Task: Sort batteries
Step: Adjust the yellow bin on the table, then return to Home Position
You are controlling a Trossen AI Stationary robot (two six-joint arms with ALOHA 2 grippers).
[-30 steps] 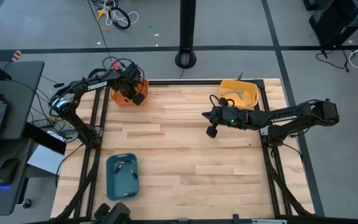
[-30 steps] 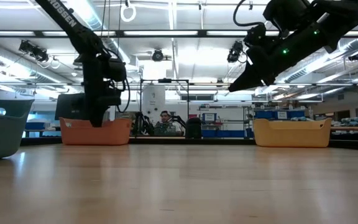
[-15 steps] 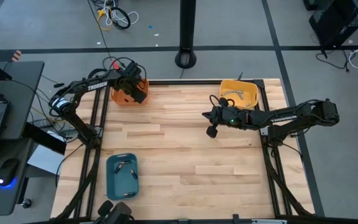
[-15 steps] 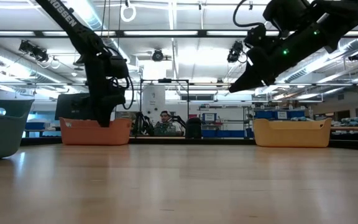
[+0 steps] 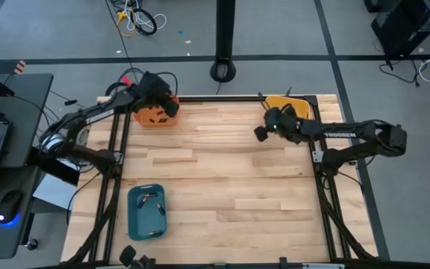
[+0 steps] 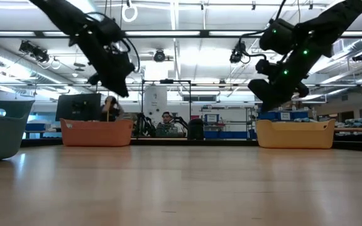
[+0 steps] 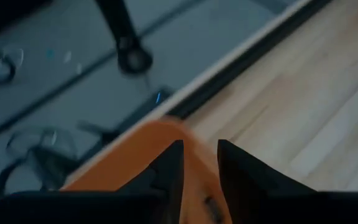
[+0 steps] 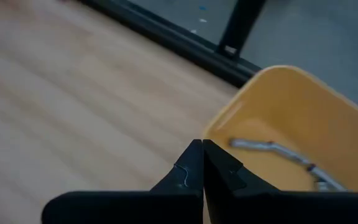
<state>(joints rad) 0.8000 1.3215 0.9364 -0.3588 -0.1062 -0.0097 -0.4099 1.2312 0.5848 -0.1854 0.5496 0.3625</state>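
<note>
Only the right end effector now nearer its bin.

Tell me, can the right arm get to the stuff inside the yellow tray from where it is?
Probably yes. The right gripper hangs in the air just beside the yellow tray, whose top is open, and nothing stands between them. Its fingers look shut, so it would have to open them first to pick up the silvery pieces inside.
</note>
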